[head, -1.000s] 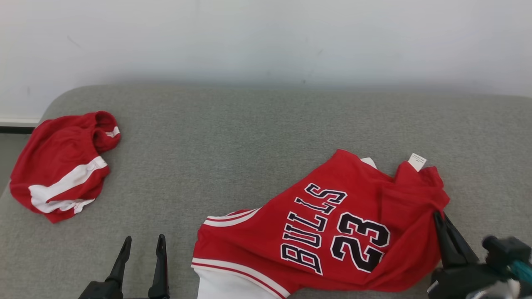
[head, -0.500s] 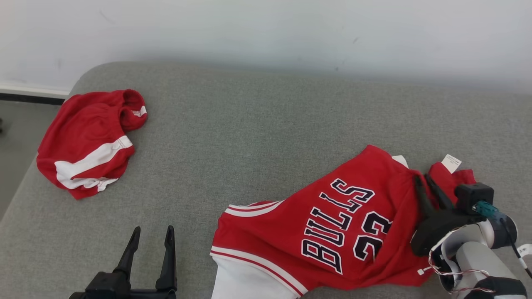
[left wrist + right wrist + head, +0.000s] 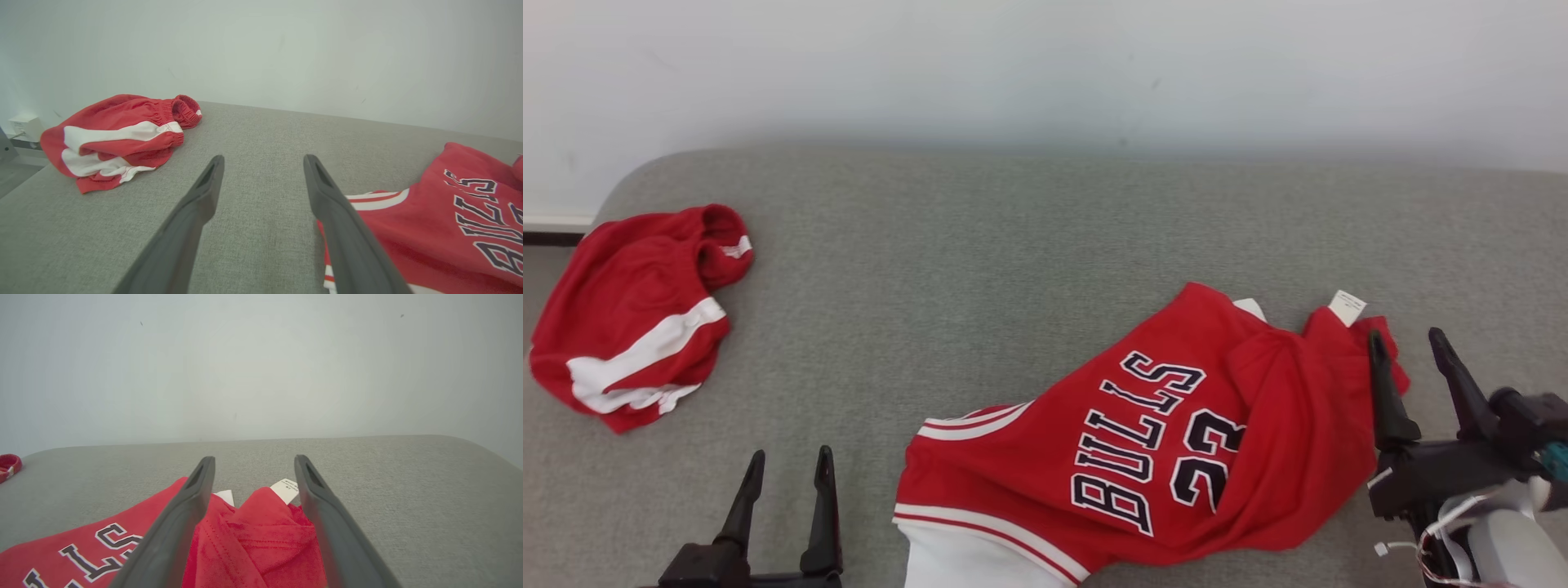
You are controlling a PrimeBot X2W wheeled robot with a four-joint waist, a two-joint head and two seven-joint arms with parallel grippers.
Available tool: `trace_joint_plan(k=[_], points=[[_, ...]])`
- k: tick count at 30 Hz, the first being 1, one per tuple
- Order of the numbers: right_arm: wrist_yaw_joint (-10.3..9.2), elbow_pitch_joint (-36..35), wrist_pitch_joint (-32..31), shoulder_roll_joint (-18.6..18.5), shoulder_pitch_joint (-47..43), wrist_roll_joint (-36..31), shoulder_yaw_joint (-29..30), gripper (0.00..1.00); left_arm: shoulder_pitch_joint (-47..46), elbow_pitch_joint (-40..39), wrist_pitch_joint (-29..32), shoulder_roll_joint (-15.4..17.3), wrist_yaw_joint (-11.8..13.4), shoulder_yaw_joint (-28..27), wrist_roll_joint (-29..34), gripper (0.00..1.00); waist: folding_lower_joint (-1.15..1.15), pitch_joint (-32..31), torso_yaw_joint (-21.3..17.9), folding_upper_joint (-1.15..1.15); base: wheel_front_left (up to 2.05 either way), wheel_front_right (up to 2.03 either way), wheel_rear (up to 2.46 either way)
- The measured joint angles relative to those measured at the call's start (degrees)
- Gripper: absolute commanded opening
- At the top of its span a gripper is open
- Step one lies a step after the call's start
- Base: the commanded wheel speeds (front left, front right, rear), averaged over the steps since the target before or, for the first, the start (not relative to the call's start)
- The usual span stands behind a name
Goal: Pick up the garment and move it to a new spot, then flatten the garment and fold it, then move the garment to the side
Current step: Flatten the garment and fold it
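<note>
Right gripper point(image 3: 1406, 335) and left gripper point(image 3: 791, 452) gape empty; a fold half hides the number on the jersey point(image 3: 1282, 425).

The red Bulls basketball jersey point(image 3: 1152, 445) runs off the head view's bottom edge; a fold hides part of its number. The print on its white tag point(image 3: 1346, 307) is unreadably small.

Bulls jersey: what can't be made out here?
- Head view: Bulls jersey, white lower part cut off by bottom edge.
- Head view: number's second digit half hidden under the cloth's own fold.
- Head view: tag print too small to read.
- Right wrist view: right tool fingers cover cloth beneath them.
</note>
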State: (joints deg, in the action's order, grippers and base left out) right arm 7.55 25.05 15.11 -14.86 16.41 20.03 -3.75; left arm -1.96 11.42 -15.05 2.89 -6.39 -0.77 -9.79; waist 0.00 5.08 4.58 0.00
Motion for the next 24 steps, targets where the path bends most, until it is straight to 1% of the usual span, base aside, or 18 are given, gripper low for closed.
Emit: trace_joint_plan(k=[1,2,7,8,9,18,24], points=[[0.00,-1.96,0.00,0.19,-1.33,-0.31,0.74,1.00,0.13,-0.13,0.00,0.01,-0.02,-0.37,0.16,1.00,0.00,-0.10,-0.53,0.00,0.00,0.00,0.00],[0.00,-1.96,0.00,0.19,-1.33,-0.31,0.74,1.00,0.13,-0.13,0.00,0.01,-0.02,-0.37,0.16,1.00,0.00,-0.10,-0.53,0.00,0.00,0.00,0.00],[0.00,-9.71,0.01,2.10,-7.73,-2.07,3.41,1.00,0.58,-0.45,0.00,0.00,-0.18,-1.86,0.75,1.00,0.00,-0.56,-3.17,0.00,0.00,0.00,0.00],[0.00,-12.03,0.01,2.68,-10.10,-2.63,3.91,1.00,0.72,-0.49,0.00,0.00,-0.22,-2.12,0.96,1.00,0.00,-0.86,-4.06,0.00,0.00,0.00,0.00],[0.00,-12.03,0.01,2.68,-10.10,-2.63,3.91,1.00,0.72,-0.49,0.00,0.00,-0.22,-2.12,0.96,1.00,0.00,-0.86,-4.06,0.00,0.00,0.00,0.00],[0.00,-18.52,0.01,4.99,-19.69,-3.63,5.11,1.00,2.35,-0.75,0.00,0.01,-0.65,-2.66,1.22,1.00,0.00,-3.32,-5.58,0.00,0.00,0.00,0.00],[0.00,-19.08,0.01,5.73,-22.17,-3.76,5.06,1.00,4.43,-1.58,0.00,0.01,-0.43,-2.58,1.37,1.00,-0.01,-4.70,-5.85,0.00,0.00,0.00,0.00]])
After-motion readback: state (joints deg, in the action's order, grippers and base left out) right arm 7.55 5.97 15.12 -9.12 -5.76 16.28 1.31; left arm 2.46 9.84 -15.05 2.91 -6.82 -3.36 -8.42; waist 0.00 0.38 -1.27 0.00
